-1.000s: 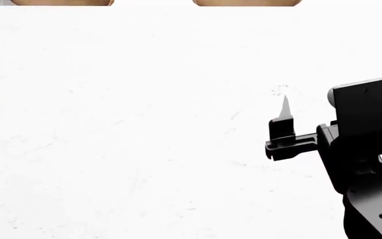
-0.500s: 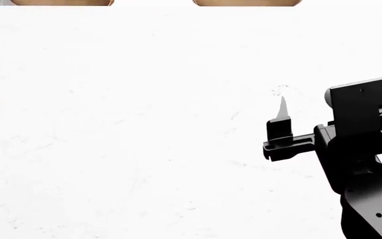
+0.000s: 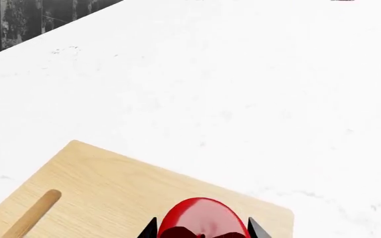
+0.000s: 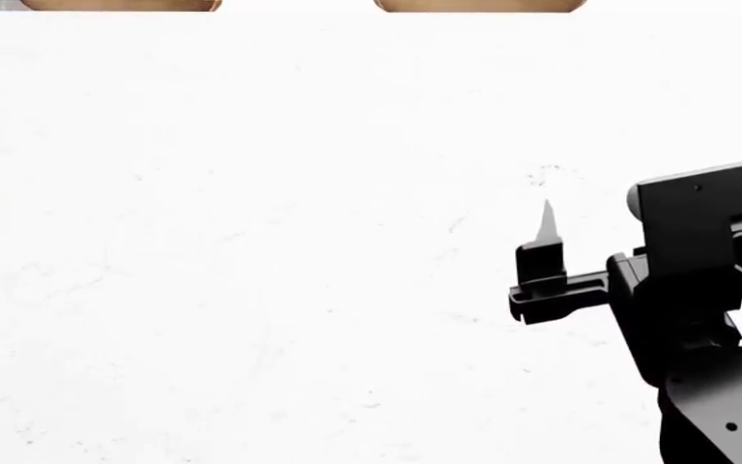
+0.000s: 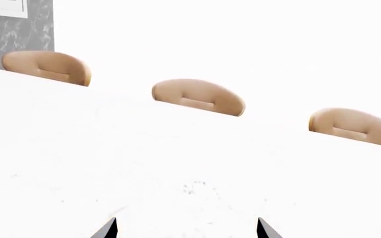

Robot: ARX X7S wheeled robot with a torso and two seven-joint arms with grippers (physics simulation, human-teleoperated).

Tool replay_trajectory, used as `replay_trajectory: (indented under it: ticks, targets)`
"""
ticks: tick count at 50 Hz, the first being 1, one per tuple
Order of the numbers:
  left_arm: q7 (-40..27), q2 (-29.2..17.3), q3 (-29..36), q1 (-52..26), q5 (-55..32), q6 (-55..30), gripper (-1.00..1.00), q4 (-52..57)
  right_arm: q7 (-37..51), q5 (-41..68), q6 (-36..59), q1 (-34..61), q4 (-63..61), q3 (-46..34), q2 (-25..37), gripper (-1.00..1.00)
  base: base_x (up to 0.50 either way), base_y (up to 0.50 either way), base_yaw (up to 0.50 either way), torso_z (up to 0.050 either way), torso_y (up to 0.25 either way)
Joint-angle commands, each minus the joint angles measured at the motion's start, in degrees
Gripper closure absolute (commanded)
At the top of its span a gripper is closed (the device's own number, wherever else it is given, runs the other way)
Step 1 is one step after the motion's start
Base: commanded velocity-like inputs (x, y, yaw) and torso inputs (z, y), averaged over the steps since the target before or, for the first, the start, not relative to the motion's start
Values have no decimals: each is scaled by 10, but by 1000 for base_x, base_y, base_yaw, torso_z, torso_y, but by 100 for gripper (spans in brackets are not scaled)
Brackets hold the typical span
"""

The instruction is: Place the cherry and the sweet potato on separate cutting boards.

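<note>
In the left wrist view the glossy red cherry (image 3: 200,218) sits between my left gripper's (image 3: 202,232) two dark fingertips, which stand close on either side of it. It is over a light wooden cutting board (image 3: 111,188), near the end away from the handle slot (image 3: 35,218). I cannot tell whether the cherry touches the board. My right gripper (image 5: 187,230) is open and empty over bare white table; one of its fingertips (image 4: 548,217) shows in the head view at the right. The sweet potato and any other board are out of view.
The white marble table (image 4: 281,242) fills the head view. Three tan chair backs (image 5: 197,96) stand along its far edge. In the left wrist view a dark wall (image 3: 18,25) lies beyond the table's edge.
In the head view my right gripper has drifted slightly left and down toward me. Nothing else has moved there.
</note>
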Motion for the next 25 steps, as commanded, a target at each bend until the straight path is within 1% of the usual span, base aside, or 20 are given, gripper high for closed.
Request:
replay_trajectory:
  ticks: [1, 7, 8, 20, 25]
  targets:
    - [-9, 2, 0, 11, 1, 1, 100, -21, 1, 1, -4, -8, 0, 2, 2, -100, 0, 0, 3, 0, 0]
    - [-8, -5, -1, 8, -2, -11, 100, -5, 1, 2, -5, -9, -1, 3, 3, -100, 0, 0, 0, 0, 0]
    - [-10, -5, 1, 7, -2, -14, -100, 1, 1, 2, -4, -9, -1, 3, 3, -100, 0, 0, 0, 0, 0]
    - [-27, -8, -3, 0, -12, -53, -100, 75, -6, 15, -2, -7, 3, 8, -3, -100, 0, 0, 0, 0, 0]
    - [-34, -15, -5, -14, -24, -92, -100, 140, -7, 12, 0, -5, 3, 6, -5, -100, 0, 0, 0, 0, 0]
